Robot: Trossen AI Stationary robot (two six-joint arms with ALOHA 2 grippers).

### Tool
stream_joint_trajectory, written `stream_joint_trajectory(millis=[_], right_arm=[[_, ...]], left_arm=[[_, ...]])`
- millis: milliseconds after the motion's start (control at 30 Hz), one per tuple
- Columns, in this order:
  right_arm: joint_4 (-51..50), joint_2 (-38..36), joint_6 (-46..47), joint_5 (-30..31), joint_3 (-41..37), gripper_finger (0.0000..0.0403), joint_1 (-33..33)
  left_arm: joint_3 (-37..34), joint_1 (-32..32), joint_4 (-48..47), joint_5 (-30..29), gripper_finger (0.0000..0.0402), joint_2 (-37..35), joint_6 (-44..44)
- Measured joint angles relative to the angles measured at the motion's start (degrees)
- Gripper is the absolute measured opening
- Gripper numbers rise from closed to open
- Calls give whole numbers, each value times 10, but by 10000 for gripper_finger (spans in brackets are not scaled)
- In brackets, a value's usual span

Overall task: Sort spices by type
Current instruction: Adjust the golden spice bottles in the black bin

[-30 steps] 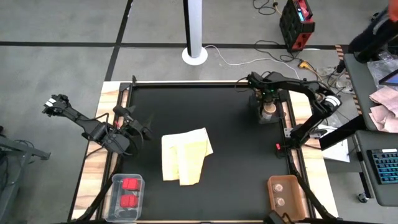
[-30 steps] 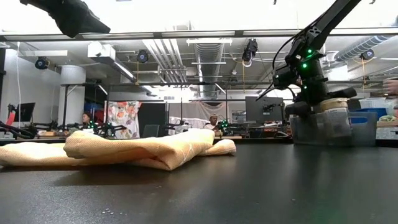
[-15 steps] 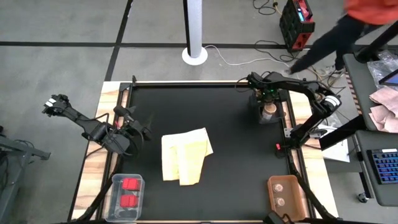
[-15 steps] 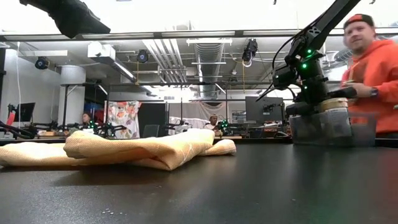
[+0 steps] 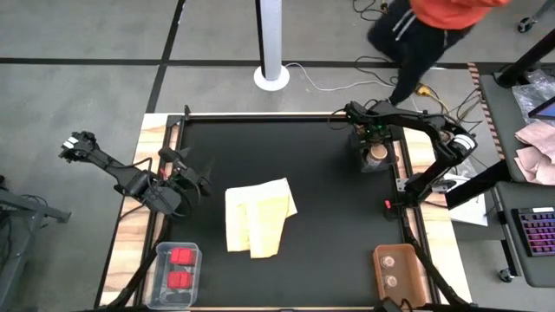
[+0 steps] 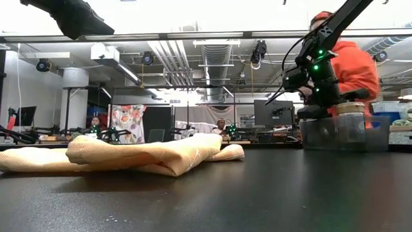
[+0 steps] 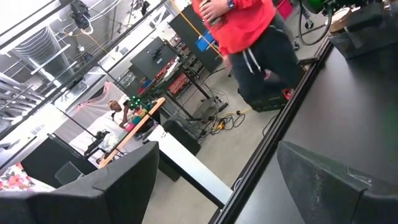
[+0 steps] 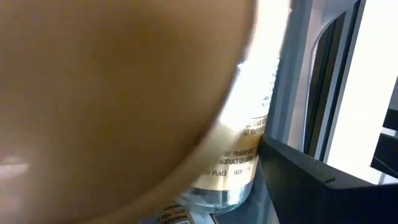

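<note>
Nothing's moved on the table lately: right gripper (image 5: 375, 143) still parked over the far-right clear bin (image 5: 374, 159), grip hidden; left gripper (image 5: 198, 178) idles wide.

The black matte tabletop (image 5: 329, 225) sits in a pale wooden frame (image 5: 126, 251) on a grey concrete floor (image 5: 87, 87) crossed by dark tape lines (image 5: 165, 61). At 12 o'clock a white round pillar on a disc base (image 5: 271, 43) rises from the floor, with a red and black box (image 5: 413, 33) toward 1 o'clock. A person in an orange hooded top and dark trousers (image 5: 416, 26) walks past there. At 3 o'clock stands a grey side desk (image 5: 520, 156) bearing a dark keyboard (image 5: 536, 234). Level across the table, an open ceiling shows silver ducts (image 6: 215, 61) and long bright lights (image 6: 193, 13), with dark monitors (image 6: 270, 115) on distant benches.
</note>
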Motion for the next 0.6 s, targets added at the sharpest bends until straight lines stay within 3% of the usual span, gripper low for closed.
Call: stream_joint_trajectory(millis=[300,600], right_arm=[[-9,-60,4,-15,4,208,0],[-13,-64,5,-14,4,92,0]], left_arm=[[0,0,0,0,311,0,0],[0,0,0,0,311,0,0]])
